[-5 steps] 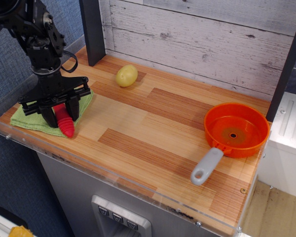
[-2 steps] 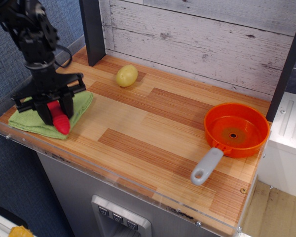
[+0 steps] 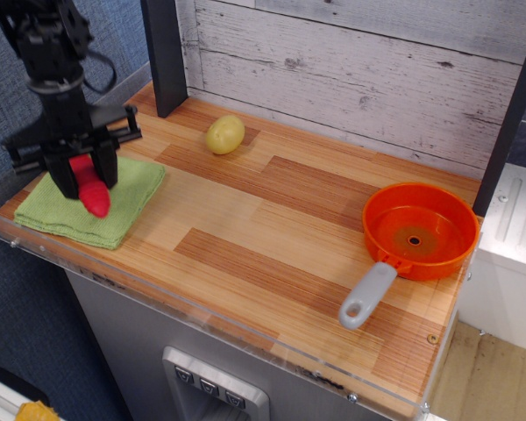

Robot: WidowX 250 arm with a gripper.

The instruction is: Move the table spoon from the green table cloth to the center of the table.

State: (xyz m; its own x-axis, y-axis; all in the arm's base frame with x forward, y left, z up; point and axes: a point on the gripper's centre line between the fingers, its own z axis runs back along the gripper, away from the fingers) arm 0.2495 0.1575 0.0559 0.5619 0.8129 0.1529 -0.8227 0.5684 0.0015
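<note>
The black claw (image 3: 83, 180) hangs over the far left end of the desk (image 3: 272, 228), its two fingers (image 3: 64, 180) clamped narrow around the table spoon (image 3: 89, 191). Only the thick red ribbed handle shows, poking down and out from between the fingers; the silver bowl is hidden up inside the claw. The spoon's red tip hangs in front of the green table cloth (image 3: 114, 206), and whether it touches the fabric cannot be told from this angle.

The cloth lies flat at the desk's left front corner, a folded light-green square with its near edge close to the clear acrylic rim. The arm rises straight up from the claw, dark and jointed, with a cable looping at its side against the blue wall behind.

Over at the back, a yellowish potato (image 3: 225, 134) sits alone on the wood, just right of a dark upright post (image 3: 165, 53) and well apart from the cloth. Far to the right sits the orange pan (image 3: 419, 230), round and shallow, its grey handle (image 3: 368, 296) pointing toward the front edge. The striped planks in the middle of the desk lie between cloth and pan, with the weathered white board wall (image 3: 359, 61) running along the back.
</note>
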